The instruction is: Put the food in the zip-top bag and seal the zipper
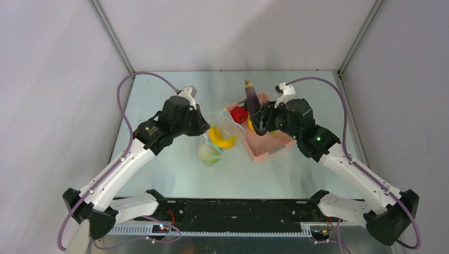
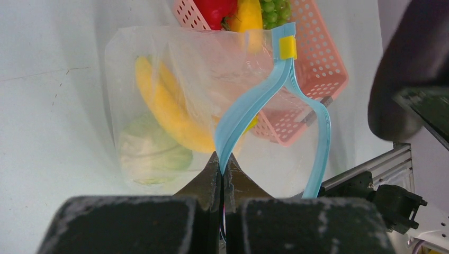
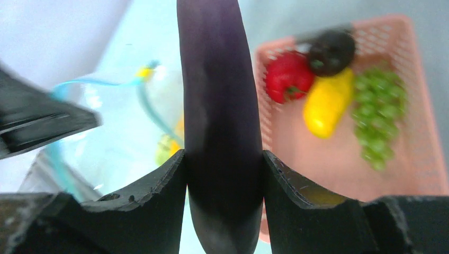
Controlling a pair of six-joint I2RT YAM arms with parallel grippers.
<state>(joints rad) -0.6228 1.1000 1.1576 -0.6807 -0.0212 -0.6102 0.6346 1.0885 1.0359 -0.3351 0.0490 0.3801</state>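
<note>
Between the fingers of the right end effector [image 3: 222,159] an eggplant [image 3: 219,95] is sitting clamped, its long axis running straight out past the fingertips. Just to that end effector's left, the bag [image 2: 159,58] is hanging with its mouth gaping, and the left end effector [image 2: 222,170] is pinching the zipper [image 2: 249,106]. Banana [image 2: 164,106] and cabbage [image 2: 151,153] are lying inside. The eggplant likely needs swinging left, tip-first into that mouth.

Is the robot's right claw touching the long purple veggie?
Touching. The right wrist view shows the right claw clamped against both sides of the purple eggplant, with no gap showing.
</note>
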